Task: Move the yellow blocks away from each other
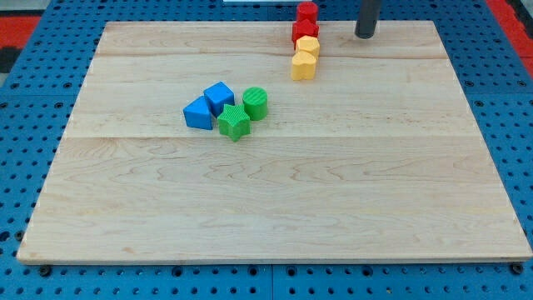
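Note:
Two yellow blocks touch each other near the view's top, right of centre: one yellow block (308,46) sits just above the other yellow block (303,66). They form one column with two red blocks, a red block (306,31) and another red block (307,12) at the board's top edge. My tip (365,36) is a dark rod's end standing to the right of this column, apart from it, level with the lower red block.
A cluster sits left of centre: a blue triangular block (199,112), a blue cube (220,97), a green star-shaped block (235,122) and a green cylinder (256,102). The wooden board (275,208) lies on a blue pegboard.

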